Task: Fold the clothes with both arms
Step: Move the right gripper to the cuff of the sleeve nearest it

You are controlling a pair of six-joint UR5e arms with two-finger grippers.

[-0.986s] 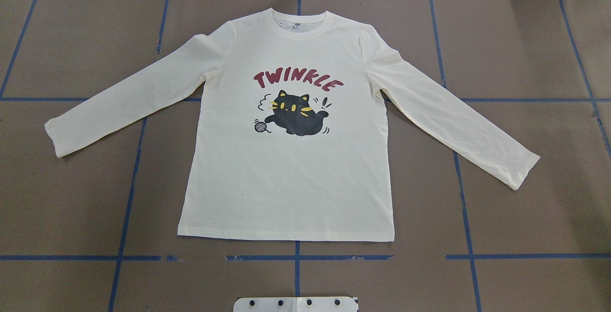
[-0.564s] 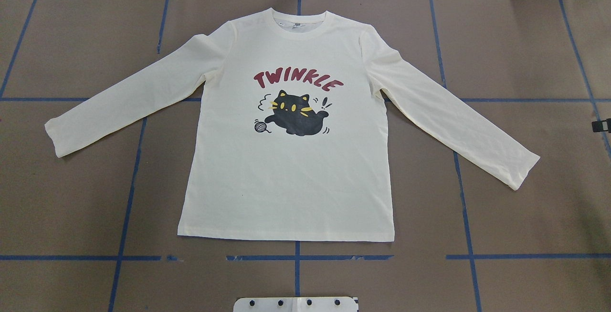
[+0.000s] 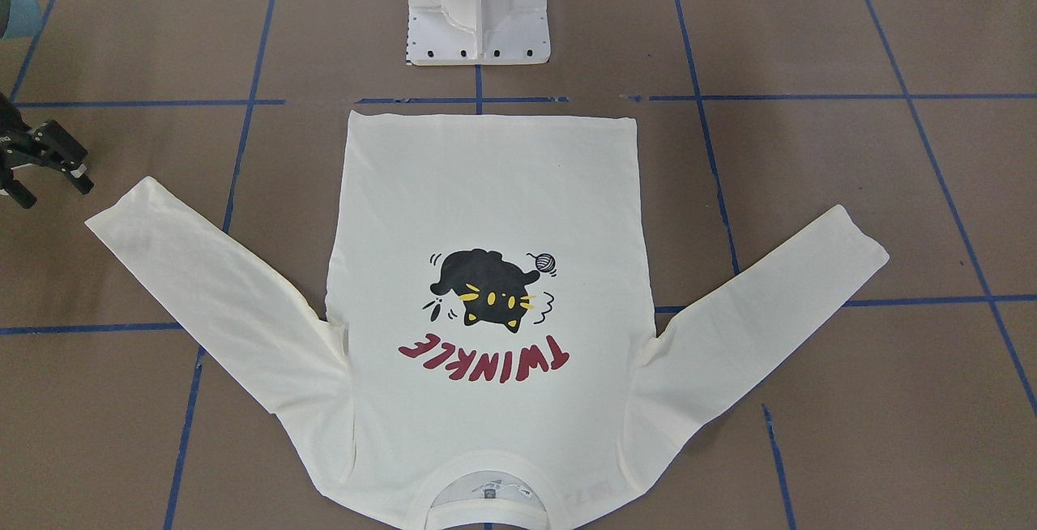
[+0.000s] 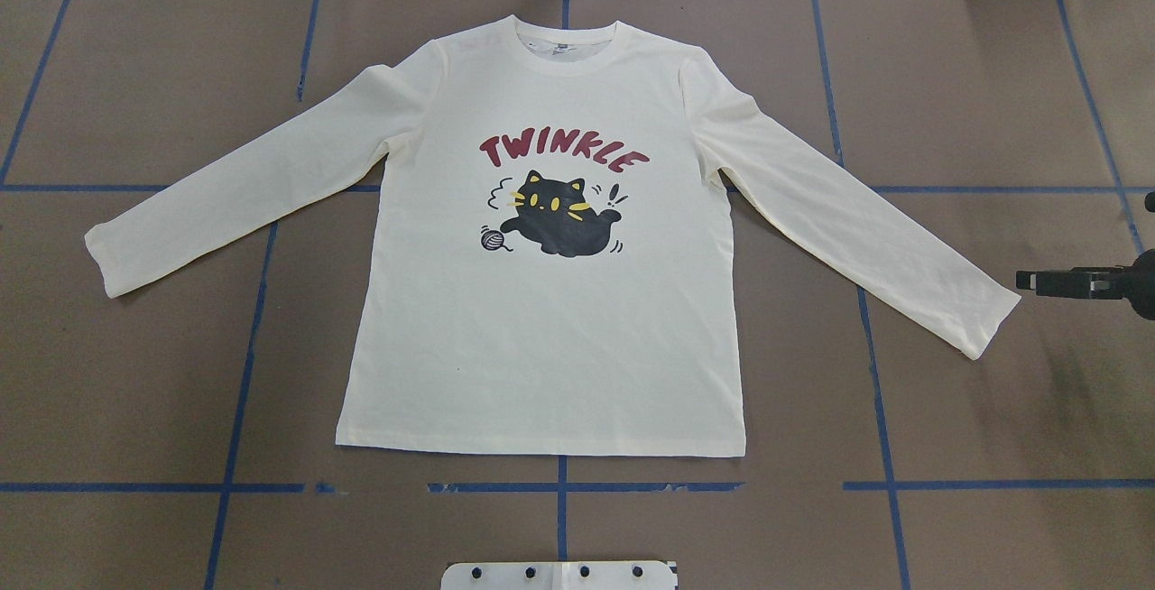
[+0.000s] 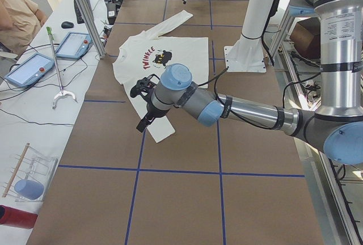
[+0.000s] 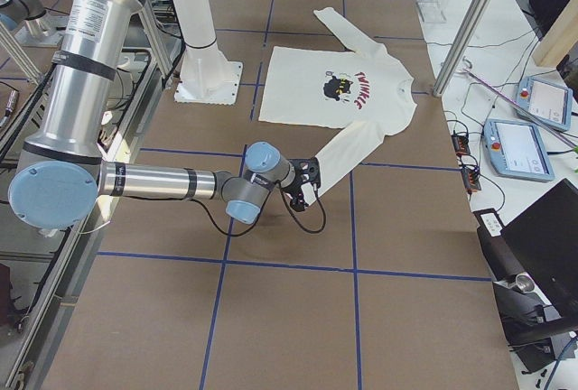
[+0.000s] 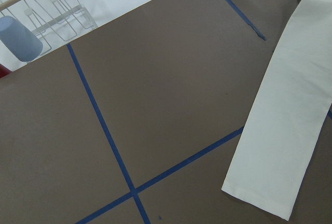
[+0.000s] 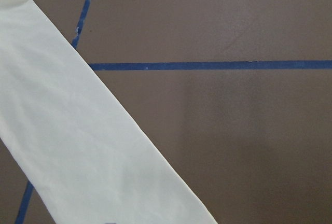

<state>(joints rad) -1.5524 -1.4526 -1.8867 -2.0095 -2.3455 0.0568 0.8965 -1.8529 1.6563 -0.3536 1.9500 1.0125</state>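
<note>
The cream long-sleeved T-shirt (image 4: 541, 319) lies flat and print-up on the brown table, both sleeves spread out; it also shows in the front view (image 3: 486, 206). My right gripper (image 4: 1024, 281) hovers just right of the right sleeve's cuff (image 4: 988, 324), apart from it. In the front view this gripper (image 3: 55, 192) has its fingers spread and empty. My left gripper (image 5: 143, 117) shows only in the exterior left view, above the left sleeve's cuff (image 5: 161, 131); it is open. The left wrist view shows that cuff (image 7: 270, 193), no fingers.
The white pedestal base (image 4: 559, 575) stands at the near table edge, below the shirt's hem. Blue tape lines (image 4: 244, 346) grid the brown surface. A rack with a blue cup (image 7: 21, 35) stands off the table's left end. Tablets (image 5: 74, 45) lie on the side bench.
My right gripper has come in from the overhead view's right edge and moved left and down toward the right sleeve's cuff. The shirt has not moved.
</note>
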